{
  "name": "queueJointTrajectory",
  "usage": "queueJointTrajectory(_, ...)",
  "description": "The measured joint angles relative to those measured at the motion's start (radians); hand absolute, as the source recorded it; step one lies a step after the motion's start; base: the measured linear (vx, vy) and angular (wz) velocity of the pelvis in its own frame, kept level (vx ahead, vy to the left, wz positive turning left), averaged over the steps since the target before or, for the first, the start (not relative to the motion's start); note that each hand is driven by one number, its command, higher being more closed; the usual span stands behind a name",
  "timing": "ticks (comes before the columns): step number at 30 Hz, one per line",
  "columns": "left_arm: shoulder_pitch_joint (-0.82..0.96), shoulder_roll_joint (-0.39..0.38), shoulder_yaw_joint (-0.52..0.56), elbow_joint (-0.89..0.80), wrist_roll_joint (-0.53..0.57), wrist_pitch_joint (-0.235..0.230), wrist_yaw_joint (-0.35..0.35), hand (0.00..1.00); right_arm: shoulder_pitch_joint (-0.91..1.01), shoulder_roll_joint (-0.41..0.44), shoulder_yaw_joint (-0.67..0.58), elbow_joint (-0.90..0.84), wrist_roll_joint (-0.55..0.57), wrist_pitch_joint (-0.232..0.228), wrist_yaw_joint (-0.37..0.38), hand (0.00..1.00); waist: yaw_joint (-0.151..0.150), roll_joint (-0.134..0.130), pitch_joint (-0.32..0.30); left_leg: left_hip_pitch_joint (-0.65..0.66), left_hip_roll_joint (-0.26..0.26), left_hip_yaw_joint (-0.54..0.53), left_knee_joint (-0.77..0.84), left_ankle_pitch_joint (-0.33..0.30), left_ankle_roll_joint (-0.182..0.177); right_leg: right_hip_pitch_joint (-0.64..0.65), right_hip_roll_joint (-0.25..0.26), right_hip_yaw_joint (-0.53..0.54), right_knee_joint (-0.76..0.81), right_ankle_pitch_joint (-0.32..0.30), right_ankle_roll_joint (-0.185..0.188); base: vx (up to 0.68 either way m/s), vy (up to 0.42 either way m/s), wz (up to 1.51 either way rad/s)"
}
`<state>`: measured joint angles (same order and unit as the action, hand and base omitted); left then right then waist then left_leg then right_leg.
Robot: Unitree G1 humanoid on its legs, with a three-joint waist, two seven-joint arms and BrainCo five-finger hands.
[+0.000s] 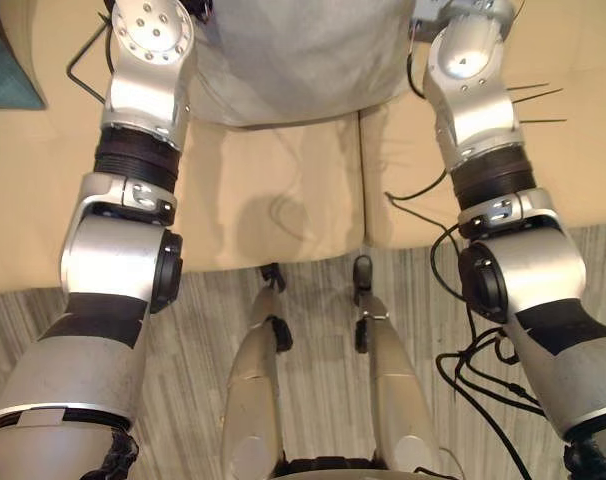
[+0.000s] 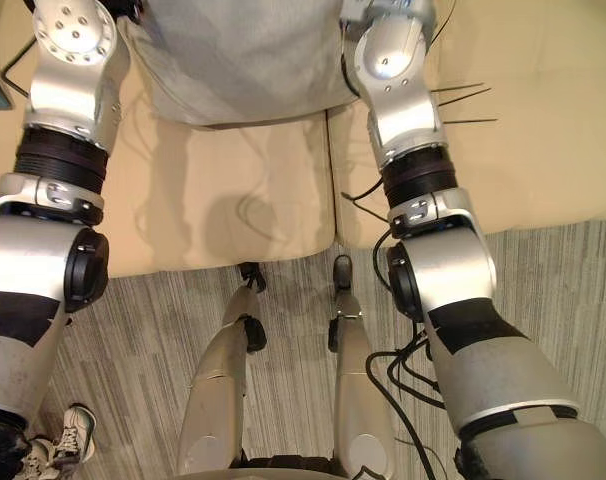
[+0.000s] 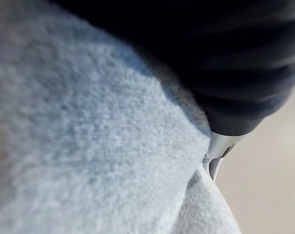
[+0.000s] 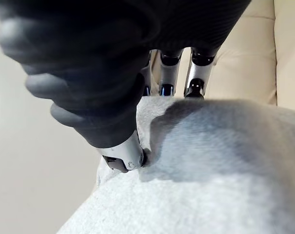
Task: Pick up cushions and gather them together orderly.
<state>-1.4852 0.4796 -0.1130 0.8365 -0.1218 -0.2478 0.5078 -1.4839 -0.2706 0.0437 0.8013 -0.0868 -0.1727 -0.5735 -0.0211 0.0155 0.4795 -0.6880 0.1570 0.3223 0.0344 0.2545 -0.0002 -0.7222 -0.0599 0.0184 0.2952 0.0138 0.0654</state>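
Left eye view: fuzzy light-grey cushion (image 1: 293, 60) at upper centre, long axis left-right. Right hand (image 4: 119, 155) pinches its edge; left hand pinches it too.

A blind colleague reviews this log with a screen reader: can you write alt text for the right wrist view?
The robot's right hand pinches the edge of a grey cushion, thumb pressed into its near face and fingers reaching over its far side. A beige sofa lies behind.
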Motion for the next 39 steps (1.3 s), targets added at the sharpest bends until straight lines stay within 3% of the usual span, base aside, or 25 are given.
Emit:
queueJointTrajectory(6,0.001,0.058,0.008,0.001,-0.055,-0.013,-0.030,0.00,-0.003,-0.080,0.015,-0.020,0.003,0.000,0.002,0.00,-0.005,0.000,0.009,-0.019,-0.001,-0.004,0.001,-0.001,-0.001,-0.018,-0.005,-0.007,0.001,0.000,0.000,0.03,-0.015,0.01)
queueJointTrajectory(10,0.039,0.143,0.019,-0.020,-0.086,-0.013,-0.074,0.00,0.026,-0.177,0.011,-0.124,0.055,-0.003,0.012,0.00,-0.005,0.001,0.024,-0.019,0.001,-0.004,0.008,-0.001,-0.002,-0.018,-0.011,-0.013,0.010,0.000,0.000,0.00,0.000,0.00)
queueJointTrajectory(14,0.193,0.243,0.112,-0.167,-0.150,-0.020,-0.101,0.00,0.166,-0.309,-0.027,-0.316,0.169,-0.032,0.076,0.00,0.006,0.001,0.024,-0.019,0.007,-0.002,0.032,-0.004,-0.004,-0.014,-0.012,-0.018,0.025,0.000,0.000,-0.01,-0.020,0.00)
queueJointTrajectory(16,0.264,0.261,0.141,-0.218,-0.174,-0.022,-0.115,0.00,0.248,-0.330,-0.045,-0.377,0.211,-0.046,0.101,0.00,0.012,0.001,0.024,-0.001,0.012,0.001,0.038,-0.012,-0.014,0.004,-0.010,-0.019,0.028,-0.005,-0.002,-0.01,-0.039,0.00)
queueJointTrajectory(19,0.506,0.263,0.201,-0.359,-0.201,-0.039,-0.148,0.00,0.474,-0.334,-0.045,-0.514,0.268,-0.059,0.168,0.00,0.014,0.001,0.022,0.072,0.014,0.011,0.044,-0.038,-0.016,0.075,-0.011,-0.024,0.040,-0.037,-0.005,-0.01,-0.069,0.01)
queueJointTrajectory(21,0.712,0.228,0.214,-0.427,-0.216,-0.052,-0.193,0.00,0.678,-0.332,-0.044,-0.601,0.299,-0.076,0.217,0.00,0.016,0.005,0.003,0.127,0.017,0.011,0.054,-0.069,-0.024,0.135,-0.011,-0.031,0.041,-0.059,-0.006,0.00,-0.084,0.03)
queueJointTrajectory(23,0.961,0.128,0.213,-0.490,-0.222,-0.058,-0.243,0.00,0.911,-0.297,-0.044,-0.642,0.326,-0.097,0.265,0.00,0.021,0.013,-0.108,0.122,0.017,0.015,0.048,-0.086,-0.037,0.137,-0.012,-0.044,0.026,-0.078,-0.019,0.05,-0.046,0.07)
queueJointTrajectory(24,1.028,0.093,0.209,-0.507,-0.221,-0.061,-0.261,0.00,0.973,-0.285,-0.045,-0.650,0.333,-0.097,0.281,0.00,0.022,0.013,-0.122,0.132,0.017,0.016,0.048,-0.086,-0.037,0.151,-0.014,-0.045,0.016,-0.081,-0.018,0.15,-0.050,0.05)
queueJointTrajectory(26,1.254,-0.056,0.155,-0.523,-0.218,-0.061,-0.327,0.00,1.209,-0.185,-0.063,-0.657,0.334,-0.102,0.339,0.00,0.032,0.013,-0.132,0.200,0.015,0.011,0.053,-0.091,-0.032,0.226,-0.013,-0.050,0.015,-0.093,-0.011,0.17,-0.063,0.08)
queueJointTrajectory(29,1.455,-0.190,0.099,-0.456,-0.158,-0.038,-0.407,0.00,1.404,-0.043,-0.064,-0.562,0.309,-0.099,0.417,0.00,0.033,0.015,-0.156,0.269,0.011,-0.012,0.045,-0.101,-0.038,0.313,-0.011,-0.068,-0.014,-0.104,-0.012,0.13,-0.050,0.15)
queueJointTrajectory(32,1.550,-0.244,0.096,-0.284,-0.066,-0.020,-0.453,0.00,1.510,0.019,-0.066,-0.387,0.252,-0.086,0.472,0.00,0.031,0.016,-0.215,0.354,0.002,-0.025,0.006,-0.100,-0.039,0.413,-0.012,-0.088,-0.060,-0.107,-0.008,0.10,-0.027,0.17)
queueJointTrajectory(39,1.697,-0.270,0.187,-0.017,0.058,0.010,-0.498,0.00,1.642,0.035,-0.089,-0.099,0.113,-0.059,0.544,0.00,0.019,0.013,-0.329,0.574,-0.038,-0.006,-0.131,-0.094,-0.057,0.598,-0.021,-0.070,-0.162,-0.110,0.002,0.06,0.032,-0.05)
